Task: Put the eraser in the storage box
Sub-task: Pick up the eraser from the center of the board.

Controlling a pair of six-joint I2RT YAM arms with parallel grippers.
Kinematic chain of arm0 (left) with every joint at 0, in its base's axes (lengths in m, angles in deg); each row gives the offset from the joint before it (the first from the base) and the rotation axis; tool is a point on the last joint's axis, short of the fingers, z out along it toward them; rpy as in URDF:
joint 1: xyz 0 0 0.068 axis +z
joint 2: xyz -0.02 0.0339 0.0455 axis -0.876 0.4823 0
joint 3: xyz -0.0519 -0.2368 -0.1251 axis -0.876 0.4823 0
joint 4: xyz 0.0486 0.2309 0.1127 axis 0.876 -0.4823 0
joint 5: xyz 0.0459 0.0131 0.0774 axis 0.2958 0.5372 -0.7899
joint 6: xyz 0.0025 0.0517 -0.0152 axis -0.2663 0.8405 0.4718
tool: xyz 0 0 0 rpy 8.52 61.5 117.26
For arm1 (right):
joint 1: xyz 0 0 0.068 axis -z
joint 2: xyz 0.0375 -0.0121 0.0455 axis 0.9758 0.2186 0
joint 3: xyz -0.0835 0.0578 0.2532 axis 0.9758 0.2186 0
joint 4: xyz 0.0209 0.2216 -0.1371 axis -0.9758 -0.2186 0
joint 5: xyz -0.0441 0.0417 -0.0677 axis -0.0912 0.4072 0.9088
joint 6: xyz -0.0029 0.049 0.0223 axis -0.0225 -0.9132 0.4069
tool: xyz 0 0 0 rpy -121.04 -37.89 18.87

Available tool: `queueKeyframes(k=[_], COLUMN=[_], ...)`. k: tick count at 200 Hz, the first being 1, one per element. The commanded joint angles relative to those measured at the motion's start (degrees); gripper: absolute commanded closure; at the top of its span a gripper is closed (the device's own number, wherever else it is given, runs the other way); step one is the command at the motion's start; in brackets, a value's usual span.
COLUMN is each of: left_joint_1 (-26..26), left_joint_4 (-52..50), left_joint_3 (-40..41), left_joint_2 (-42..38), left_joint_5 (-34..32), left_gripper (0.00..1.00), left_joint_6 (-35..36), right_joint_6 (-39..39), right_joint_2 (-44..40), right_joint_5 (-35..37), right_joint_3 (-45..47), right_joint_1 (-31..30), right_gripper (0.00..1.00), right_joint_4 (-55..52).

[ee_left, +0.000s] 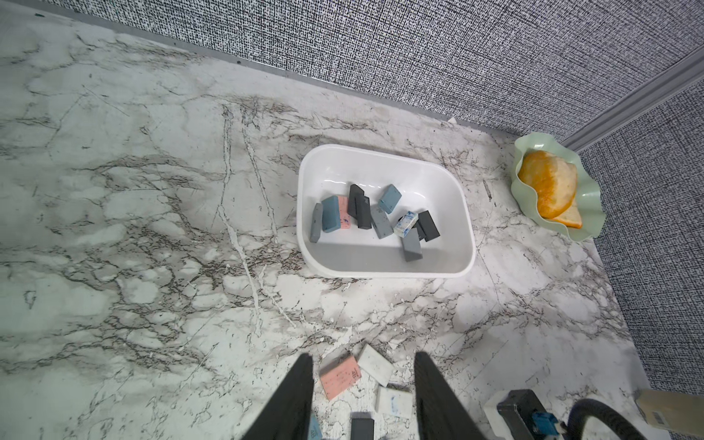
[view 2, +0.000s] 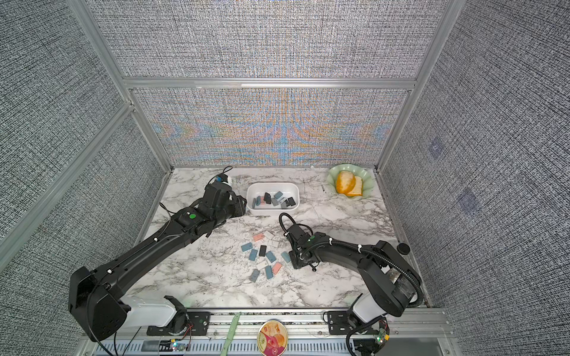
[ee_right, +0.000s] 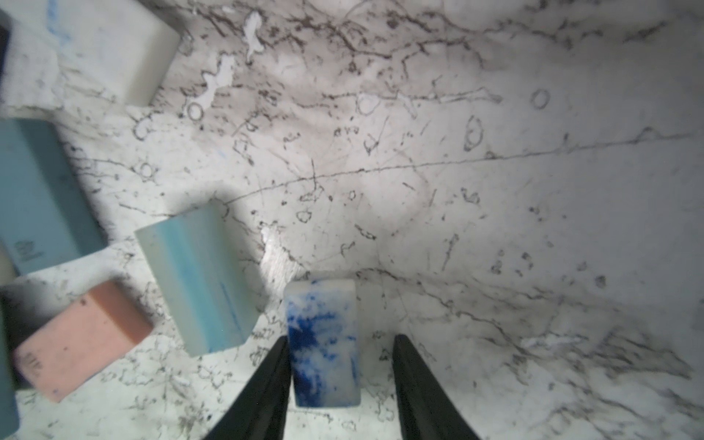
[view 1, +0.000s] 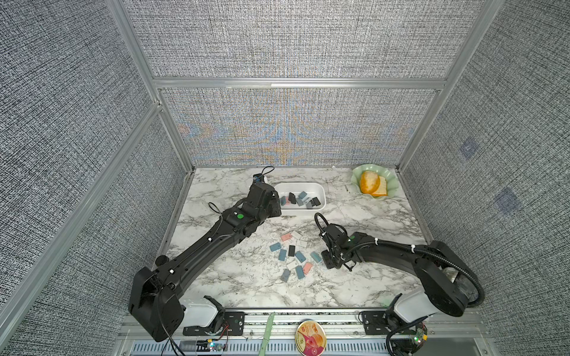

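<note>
My left arm [view 1: 197,255] stretches far forward, wrist held high, and my left fingers [ee_left: 291,400] stand apart, gripping nothing. My right arm [view 1: 388,255] bends inward and low, wrist tipped down, my right fingers [ee_right: 423,388] apart as well, not clamped.

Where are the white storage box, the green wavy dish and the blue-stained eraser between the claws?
storage box [ee_left: 381,167]: left wrist view, bare inner floor.
green dish [view 1: 392,182]: in a top view, bare rim.
blue-stained eraser [ee_right: 324,343]: right wrist view, middle of its top face.
</note>
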State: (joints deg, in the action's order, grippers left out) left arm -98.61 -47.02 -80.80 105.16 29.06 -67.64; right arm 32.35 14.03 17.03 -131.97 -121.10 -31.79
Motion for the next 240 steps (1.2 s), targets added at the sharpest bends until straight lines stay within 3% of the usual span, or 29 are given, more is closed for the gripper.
queueKeyframes(k=[1,51,143,178,240], left_joint_1=[0.00,0.01,0.01,0.01,0.01], left_joint_4=[0.08,0.05,-0.30,-0.16,0.04], left_joint_3=[0.17,0.61,0.96,1.20,2.67], left_joint_2=[-0.47,-0.58,1.04,1.56,2.05], left_joint_5=[-1.32,-1.49,-2.46,-3.03,-3.98], left_gripper=[0.55,0.54,0.54,0.54,0.54], left_joint_6=[0.19,0.10,0.28,0.54,0.07], right_joint_6=[-1.00,-1.77,-0.53,0.44,4.02], right_joint_2=[0.04,0.12,-2.64,-2.66,1.79], right_joint_5=[-1.84,-2.23,2.30,3.03,1.48], right_joint_3=[-0.08,-0.33,-4.48,-7.85,-21.54], right_joint_1=[-0.04,-0.09,0.13,1.75,6.67], right_gripper=[0.57,0.67,0.69,0.69,0.68], right_joint_4=[-0.85,-1.10,-6.47,-9.47,-11.93])
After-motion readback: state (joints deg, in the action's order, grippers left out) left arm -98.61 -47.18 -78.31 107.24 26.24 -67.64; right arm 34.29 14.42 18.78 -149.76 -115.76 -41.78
